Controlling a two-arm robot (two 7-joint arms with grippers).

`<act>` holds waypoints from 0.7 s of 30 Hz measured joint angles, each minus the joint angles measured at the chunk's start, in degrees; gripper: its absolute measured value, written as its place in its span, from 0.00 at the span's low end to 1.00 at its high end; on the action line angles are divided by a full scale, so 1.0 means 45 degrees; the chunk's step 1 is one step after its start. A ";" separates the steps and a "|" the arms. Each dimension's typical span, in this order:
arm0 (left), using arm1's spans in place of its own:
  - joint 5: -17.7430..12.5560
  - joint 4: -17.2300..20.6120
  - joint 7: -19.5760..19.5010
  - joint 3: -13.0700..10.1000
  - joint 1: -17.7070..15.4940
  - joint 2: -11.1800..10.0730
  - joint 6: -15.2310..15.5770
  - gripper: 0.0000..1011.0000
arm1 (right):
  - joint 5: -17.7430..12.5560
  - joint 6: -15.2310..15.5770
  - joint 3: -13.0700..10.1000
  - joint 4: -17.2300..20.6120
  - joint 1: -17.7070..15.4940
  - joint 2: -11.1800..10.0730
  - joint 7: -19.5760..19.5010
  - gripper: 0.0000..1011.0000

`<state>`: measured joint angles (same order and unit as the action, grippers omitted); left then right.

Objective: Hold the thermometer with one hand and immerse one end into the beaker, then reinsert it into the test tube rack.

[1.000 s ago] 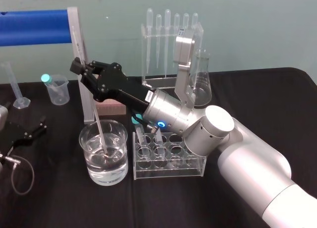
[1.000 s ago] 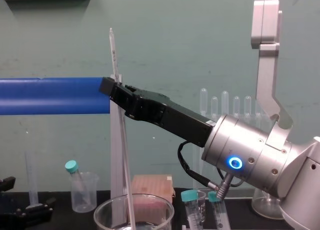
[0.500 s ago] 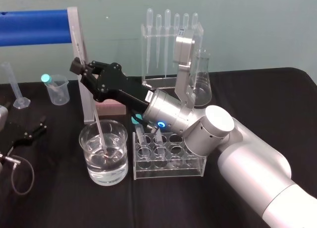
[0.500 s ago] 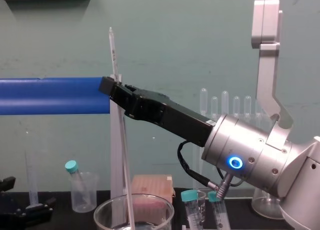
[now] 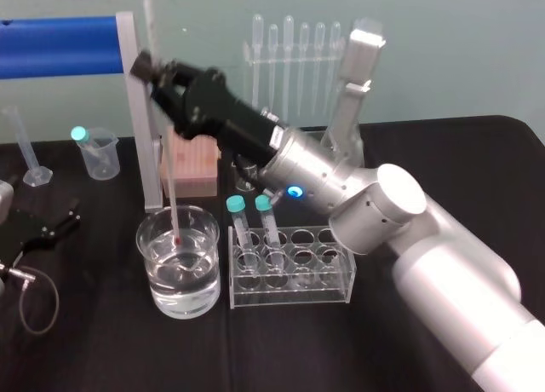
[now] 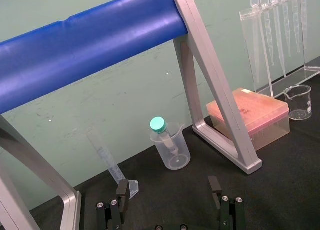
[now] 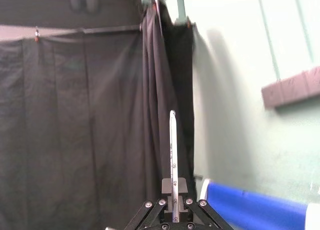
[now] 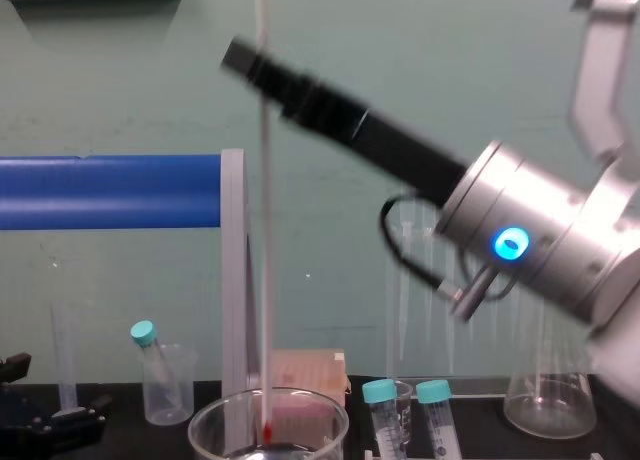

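My right gripper (image 5: 146, 66) is shut on the thermometer (image 5: 169, 187), a long thin whitish rod held nearly upright. Its red tip hangs inside the beaker (image 5: 180, 298), a wide clear vessel with water at the front left. In the chest view the right gripper (image 8: 238, 55) is high up and the thermometer (image 8: 265, 230) drops straight to the beaker's rim (image 8: 210, 420). The right wrist view shows the scaled thermometer (image 7: 173, 155) rising from between the black fingers (image 7: 167, 186). The clear test tube rack (image 5: 289, 296) stands right of the beaker. My left gripper (image 6: 169, 194) rests open at the far left.
A blue bar on a grey frame (image 5: 60, 44) crosses the back left, its post just behind the beaker. A small beaker with a teal-capped tube (image 5: 98, 153), a pink box (image 5: 192, 166) and a pipette stand (image 5: 294, 60) stand behind. Two teal-capped tubes (image 5: 238, 226) sit in the rack.
My right arm has risen and swung, lifting the thermometer more upright. Its tip has come up from the beaker's bottom but is still inside the beaker. The left arm has not moved.
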<state>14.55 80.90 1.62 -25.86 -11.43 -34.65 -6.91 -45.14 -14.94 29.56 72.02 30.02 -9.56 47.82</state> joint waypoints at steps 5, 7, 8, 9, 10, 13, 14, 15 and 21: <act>0.0001 0.0000 0.0000 0.0000 0.0000 0.0000 0.0000 1.00 | -0.0165 -0.0306 -0.0557 0.1380 -0.0324 -0.0517 -0.0545 0.06; 0.0000 0.0001 0.0000 0.0000 0.0000 0.0000 0.0000 1.00 | -0.0119 -0.0444 -0.0903 0.2115 -0.0508 -0.0878 -0.0964 0.06; 0.0000 0.0000 0.0000 0.0000 0.0000 0.0000 0.0000 1.00 | -0.0063 -0.0472 -0.1006 0.2342 -0.0571 -0.1002 -0.1114 0.06; 0.0000 -0.0001 0.0000 -0.0001 0.0000 0.0000 0.0001 1.00 | 0.0114 -0.0528 -0.1301 0.2935 -0.0777 -0.1366 -0.1530 0.06; 0.0000 0.0001 0.0000 0.0000 0.0000 0.0001 0.0000 1.00 | 0.0211 -0.0533 -0.1435 0.3174 -0.0890 -0.1528 -0.1741 0.06; 0.0000 0.0000 0.0000 0.0000 0.0000 0.0000 0.0000 1.00 | 0.0476 -0.0533 -0.1862 0.3891 -0.1316 -0.2039 -0.2314 0.06; 0.0000 0.0000 0.0000 -0.0001 0.0000 0.0000 0.0000 1.00 | 0.0595 -0.0503 -0.2101 0.4237 -0.1606 -0.2315 -0.2637 0.06; 0.0000 0.0000 0.0000 -0.0001 0.0000 0.0000 -0.0001 1.00 | 0.0647 -0.0469 -0.2251 0.4431 -0.1779 -0.2448 -0.2804 0.06; 0.0001 0.0000 0.0000 -0.0001 0.0001 0.0000 0.0000 1.00 | 0.1022 -0.0441 -0.3205 0.5372 -0.3171 -0.3387 -0.3399 0.06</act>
<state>14.55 80.90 1.62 -25.86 -11.43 -34.65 -6.91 -40.54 -16.92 15.14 96.19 15.75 -24.80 32.53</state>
